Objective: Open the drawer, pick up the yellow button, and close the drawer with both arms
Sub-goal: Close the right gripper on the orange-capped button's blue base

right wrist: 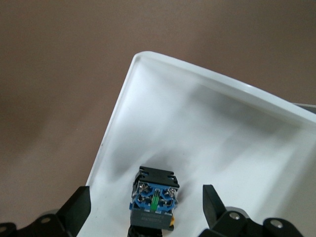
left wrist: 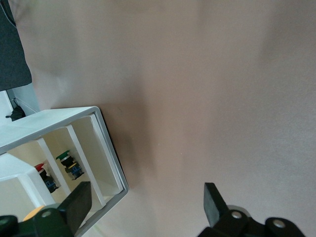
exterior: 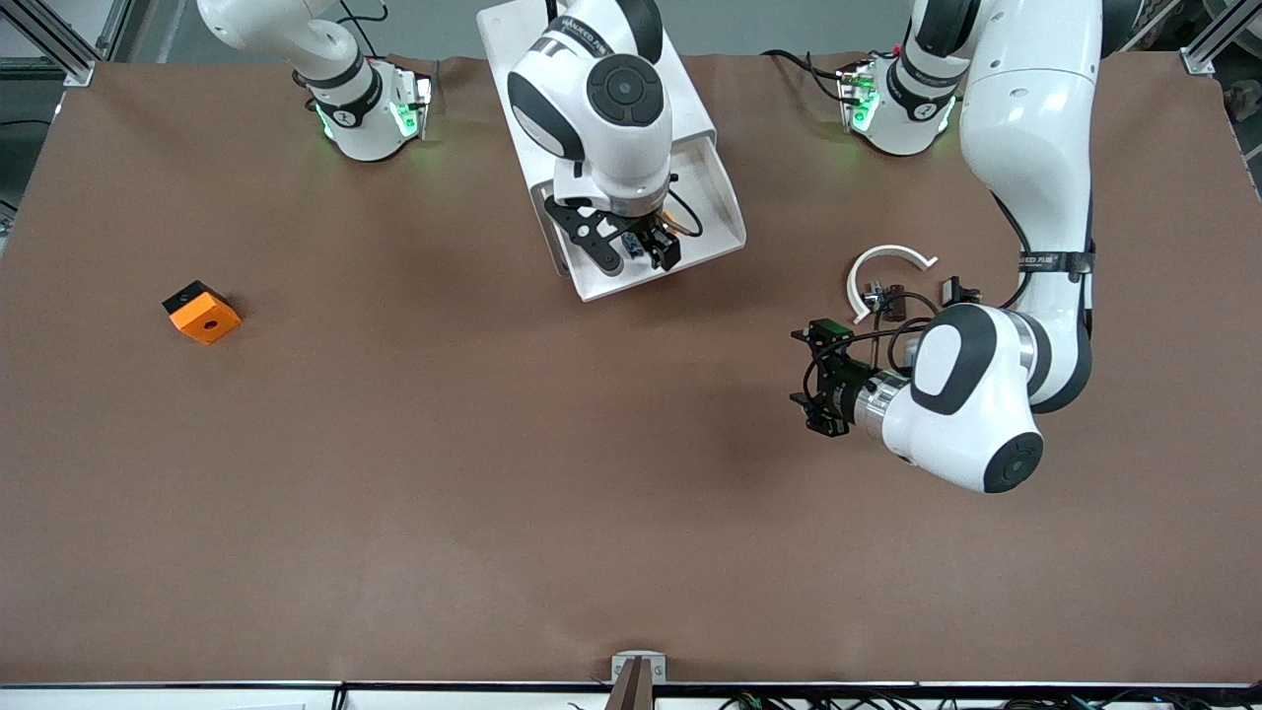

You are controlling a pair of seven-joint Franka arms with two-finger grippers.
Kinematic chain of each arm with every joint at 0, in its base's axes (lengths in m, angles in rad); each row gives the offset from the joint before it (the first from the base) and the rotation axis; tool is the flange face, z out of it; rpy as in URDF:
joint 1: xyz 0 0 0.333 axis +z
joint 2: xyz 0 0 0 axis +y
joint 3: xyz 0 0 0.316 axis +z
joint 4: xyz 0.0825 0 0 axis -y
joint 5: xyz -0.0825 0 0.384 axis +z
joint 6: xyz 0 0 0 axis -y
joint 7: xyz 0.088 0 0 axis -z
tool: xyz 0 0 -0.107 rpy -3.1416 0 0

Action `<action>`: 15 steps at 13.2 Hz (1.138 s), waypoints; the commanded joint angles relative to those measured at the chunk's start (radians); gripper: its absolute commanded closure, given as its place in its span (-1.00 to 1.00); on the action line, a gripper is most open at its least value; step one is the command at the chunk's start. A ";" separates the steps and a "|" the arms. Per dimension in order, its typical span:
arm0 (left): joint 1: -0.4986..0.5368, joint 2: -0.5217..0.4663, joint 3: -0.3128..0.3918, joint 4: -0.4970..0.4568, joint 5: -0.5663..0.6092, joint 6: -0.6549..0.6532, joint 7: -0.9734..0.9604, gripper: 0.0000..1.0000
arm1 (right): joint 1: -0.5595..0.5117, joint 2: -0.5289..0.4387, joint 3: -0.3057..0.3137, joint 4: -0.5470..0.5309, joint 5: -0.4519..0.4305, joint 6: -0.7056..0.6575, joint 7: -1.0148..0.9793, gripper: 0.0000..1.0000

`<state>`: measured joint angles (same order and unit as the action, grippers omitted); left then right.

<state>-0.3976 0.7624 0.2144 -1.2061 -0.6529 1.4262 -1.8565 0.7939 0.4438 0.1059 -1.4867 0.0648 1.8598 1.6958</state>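
You have the shallow white tray-like drawer (exterior: 715, 212) pulled out of the white boxy cabinet (exterior: 513, 44), toward the front camera. The right arm's black two-finger gripper (exterior: 643, 247) hangs over the end of that drawer nearest the camera, its fingers (right wrist: 213, 202) spread apart and holding nothing.

In the right wrist view, the small push-button switch (right wrist: 154, 197) lies on the white drawer floor between those spread fingers, well away from the drawer's rounded corner wall. What you see of it is a blue base with metal screw terminals and a thin green strip down its middle, a black body around that, and a sliver of yellow-orange at its lower edge. Neither finger touches it.

Your left arm's black gripper (exterior: 823, 380) waits over the brown table (exterior: 493, 493), well apart from the drawer toward the left arm's end; its fingers (left wrist: 215, 202) are released too, with nothing between them.

The left wrist view shows the cabinet's open compartments (left wrist: 74, 153), with small red-capped and green-capped switches inside.
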 commanded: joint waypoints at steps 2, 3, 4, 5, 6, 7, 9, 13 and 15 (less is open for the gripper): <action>0.011 -0.017 0.008 -0.007 0.021 -0.010 0.037 -1.00 | 0.016 0.018 -0.006 0.016 0.017 -0.013 0.008 -0.49; 0.010 -0.014 0.007 -0.007 0.022 -0.010 0.049 -1.00 | 0.019 0.018 -0.006 0.016 0.018 -0.011 0.008 -0.33; 0.010 -0.012 0.006 -0.009 0.027 -0.009 0.056 -1.00 | 0.024 0.018 -0.006 0.016 0.018 -0.011 0.008 -0.20; 0.010 -0.012 0.006 -0.009 0.038 -0.009 0.057 -1.00 | 0.025 0.018 -0.006 0.016 0.018 -0.011 0.008 -0.06; 0.011 -0.014 0.006 -0.007 0.038 -0.009 0.057 -1.00 | 0.028 0.018 -0.006 0.016 0.018 -0.011 0.007 0.14; 0.010 -0.012 0.006 -0.009 0.041 -0.009 0.057 -1.00 | 0.028 0.018 -0.006 0.016 0.018 -0.011 0.005 0.34; 0.008 -0.011 0.003 -0.010 0.067 -0.009 0.059 -1.00 | 0.027 0.018 -0.006 0.020 0.018 -0.011 -0.008 0.55; -0.003 0.005 0.000 -0.015 0.100 -0.004 0.078 -1.00 | 0.007 0.016 -0.008 0.058 0.018 -0.045 -0.010 0.60; -0.007 0.012 -0.003 -0.021 0.130 -0.004 0.103 -1.00 | -0.028 0.016 -0.008 0.115 0.018 -0.140 -0.079 0.60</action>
<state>-0.3972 0.7708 0.2129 -1.2205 -0.5572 1.4261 -1.7832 0.8010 0.4559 0.0964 -1.4400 0.0659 1.8022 1.6795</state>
